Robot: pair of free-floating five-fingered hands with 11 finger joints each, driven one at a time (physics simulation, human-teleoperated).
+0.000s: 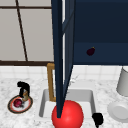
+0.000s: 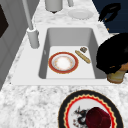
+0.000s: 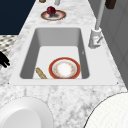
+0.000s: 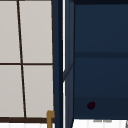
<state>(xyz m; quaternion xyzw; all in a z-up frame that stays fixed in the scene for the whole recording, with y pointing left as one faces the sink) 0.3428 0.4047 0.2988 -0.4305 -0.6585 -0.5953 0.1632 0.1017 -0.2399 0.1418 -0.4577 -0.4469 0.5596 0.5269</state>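
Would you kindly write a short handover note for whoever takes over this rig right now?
Left hand: holding the tan cup, next to the patterned plate, left of the sink.
Right hand: open, holding nothing, by the sink's front right corner.
Dark red fruit lies on the patterned plate.
In the sink: red-rimmed plate and tan stick.

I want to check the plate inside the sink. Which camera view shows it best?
The left side view: the red-rimmed plate lies whole on the sink floor. The right side view shows it too, but the sink's edge hides its near rim.
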